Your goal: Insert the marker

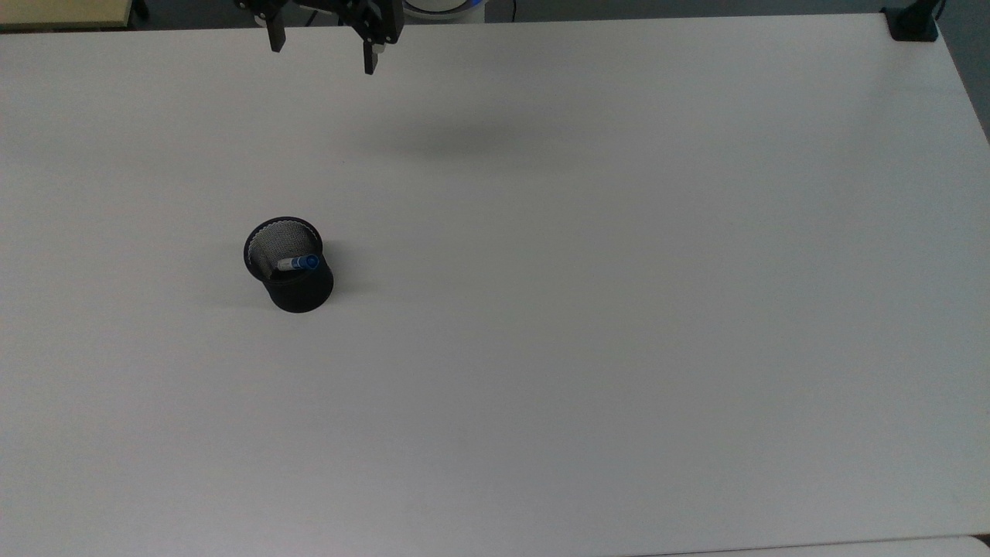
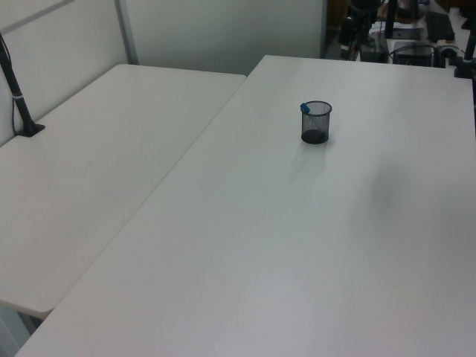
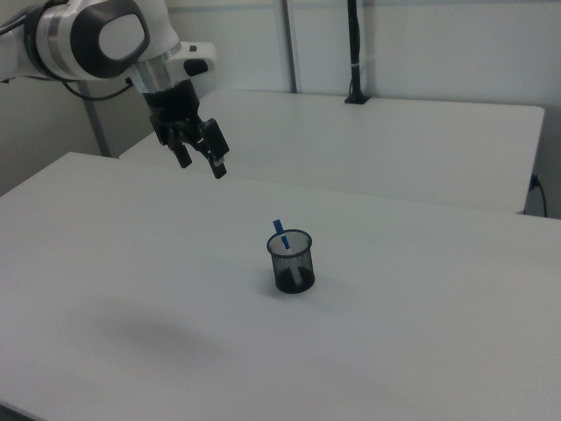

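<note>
The marker (image 1: pixel 298 264) stood inside the black mesh cup (image 1: pixel 288 264), leaning against the rim, with its blue end (image 3: pixel 278 227) sticking out above the edge in the right view. In the left view the blue tip (image 2: pixel 304 108) showed at the cup's (image 2: pixel 316 123) left rim. The cup stood upright on the white table (image 1: pixel 588 309), in the top view's left half, and nothing else lay near it (the surface around it was bare).

The gripper (image 1: pixel 319 52) hung in the air at the top view's upper edge, well apart from the cup and above the far border of the table. Its two fingers (image 3: pixel 218 168) were spread apart and held nothing. In the right view the gripper (image 3: pixel 201 163) pointed down and was up to the left of the cup (image 3: pixel 291 261).

A second white table (image 2: pixel 82 163) stood just beside the first one. A black post (image 3: pixel 353 53) rose from its far side.
</note>
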You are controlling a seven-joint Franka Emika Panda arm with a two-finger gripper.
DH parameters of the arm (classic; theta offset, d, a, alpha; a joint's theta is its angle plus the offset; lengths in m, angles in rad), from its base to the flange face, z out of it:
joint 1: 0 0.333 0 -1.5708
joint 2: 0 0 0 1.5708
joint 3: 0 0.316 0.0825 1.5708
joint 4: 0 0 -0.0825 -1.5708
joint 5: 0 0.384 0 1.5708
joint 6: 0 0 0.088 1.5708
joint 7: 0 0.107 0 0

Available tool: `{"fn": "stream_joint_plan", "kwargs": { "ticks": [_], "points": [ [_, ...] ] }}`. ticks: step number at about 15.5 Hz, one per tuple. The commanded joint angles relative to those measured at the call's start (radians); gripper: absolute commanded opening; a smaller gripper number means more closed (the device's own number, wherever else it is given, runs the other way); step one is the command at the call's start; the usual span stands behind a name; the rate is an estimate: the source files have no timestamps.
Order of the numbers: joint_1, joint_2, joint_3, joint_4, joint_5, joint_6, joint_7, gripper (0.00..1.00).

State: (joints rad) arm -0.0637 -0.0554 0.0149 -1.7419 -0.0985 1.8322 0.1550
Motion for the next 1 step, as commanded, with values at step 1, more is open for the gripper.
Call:
{"fn": "stream_joint_plan", "kwargs": {
  "ticks": [1],
  "points": [
    [-0.005, 0.012, 0.008, 0.033, 0.008, -0.039, -0.031, 1.0]
  ]
}}
